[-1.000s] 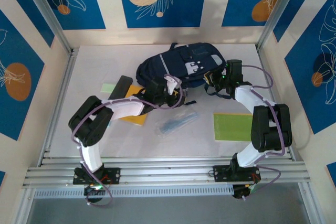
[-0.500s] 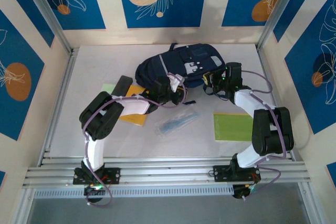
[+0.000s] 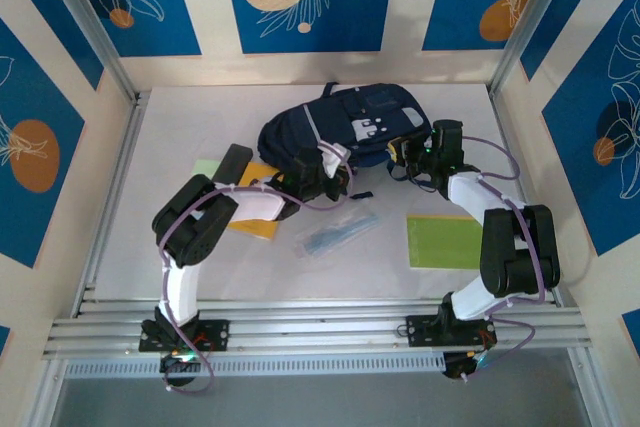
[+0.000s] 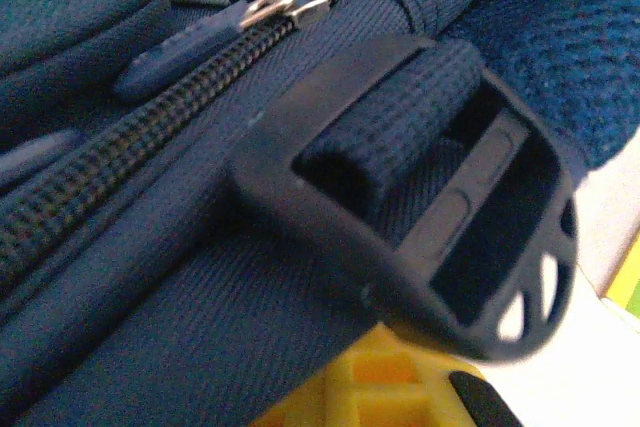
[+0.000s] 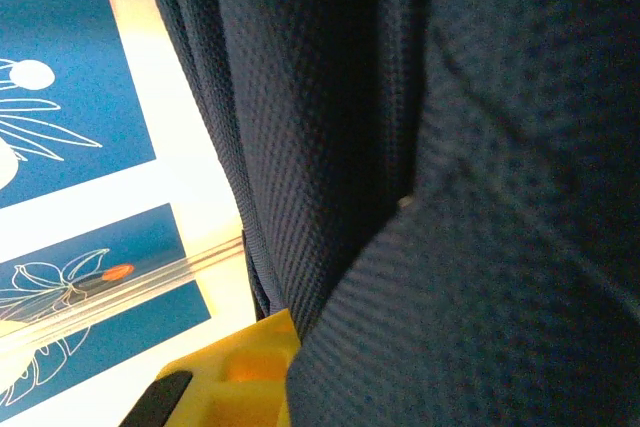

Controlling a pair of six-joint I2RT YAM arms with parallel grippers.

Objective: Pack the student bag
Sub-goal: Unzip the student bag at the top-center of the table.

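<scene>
At the far centre of the desk we log the student bag lying flat, pale patches up. Left fingers sit at its near-left edge, close on a black strap buckle beside a zipper. Right fingers are against its right side. Navy fabric crowds both wrist views, so we cannot tell either opening. Green sheet lies by the right arm.
</scene>
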